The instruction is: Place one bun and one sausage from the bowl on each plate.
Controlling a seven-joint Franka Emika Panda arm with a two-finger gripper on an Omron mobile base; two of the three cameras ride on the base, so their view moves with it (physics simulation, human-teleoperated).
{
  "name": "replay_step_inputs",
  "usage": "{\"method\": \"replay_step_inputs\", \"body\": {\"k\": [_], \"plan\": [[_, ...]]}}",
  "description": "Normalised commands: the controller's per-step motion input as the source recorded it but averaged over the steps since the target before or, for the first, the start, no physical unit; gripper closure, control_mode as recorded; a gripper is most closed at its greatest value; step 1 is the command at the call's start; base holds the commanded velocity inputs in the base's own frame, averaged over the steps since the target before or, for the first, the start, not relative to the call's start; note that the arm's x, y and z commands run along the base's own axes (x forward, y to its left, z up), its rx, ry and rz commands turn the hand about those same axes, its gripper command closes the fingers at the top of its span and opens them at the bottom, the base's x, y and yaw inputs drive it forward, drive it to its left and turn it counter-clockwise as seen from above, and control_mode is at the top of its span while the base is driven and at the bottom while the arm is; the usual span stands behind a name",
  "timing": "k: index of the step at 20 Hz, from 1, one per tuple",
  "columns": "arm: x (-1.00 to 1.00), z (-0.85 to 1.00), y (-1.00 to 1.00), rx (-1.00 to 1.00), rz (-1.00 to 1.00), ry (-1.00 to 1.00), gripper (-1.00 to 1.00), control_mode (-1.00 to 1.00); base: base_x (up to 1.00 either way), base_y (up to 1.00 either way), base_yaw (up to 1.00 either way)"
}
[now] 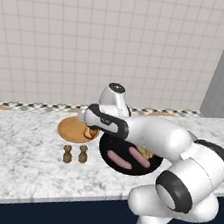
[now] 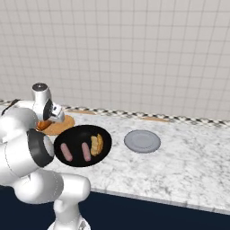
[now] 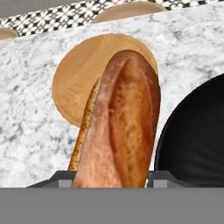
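Observation:
My gripper [image 1: 91, 131] is shut on a golden-brown bun [image 3: 122, 127] and holds it just above the near edge of the tan wooden plate [image 1: 68, 128], between that plate and the black bowl [image 1: 126, 168]. In the hand view the bun rises from between my fingers, covering part of the wooden plate [image 3: 83, 74], and the bowl's rim [image 3: 192, 140] is at the right. The bowl [image 2: 76, 134] holds two pink sausages [image 2: 66, 152] [image 2: 86, 152] and a second bun [image 2: 96, 144]. Right of the bowl lies the grey plate [image 2: 142, 141], bare.
Two small brown shakers [image 1: 67, 153] [image 1: 83, 153] stand on the marble counter [image 1: 17, 151] in front of the wooden plate. A tiled wall with a patterned trim [image 2: 134, 114] closes the back. The counter's front edge [image 2: 157, 200] runs close to my base.

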Motion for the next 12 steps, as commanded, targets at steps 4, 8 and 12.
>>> {"method": "replay_step_inputs", "body": {"k": [4, 8, 12], "plan": [[0.64, -0.03, 0.79, -0.06, -0.17, 0.07, 1.0, -1.0, 0.0, 0.0, 0.0], [0.65, -0.25, 0.41, -0.09, -0.21, 0.12, 1.0, -1.0, 0.0, 0.0, 0.0], [0.73, -0.36, 0.21, -0.06, -0.2, 0.14, 1.0, -1.0, 0.0, 0.0, 0.0]]}}
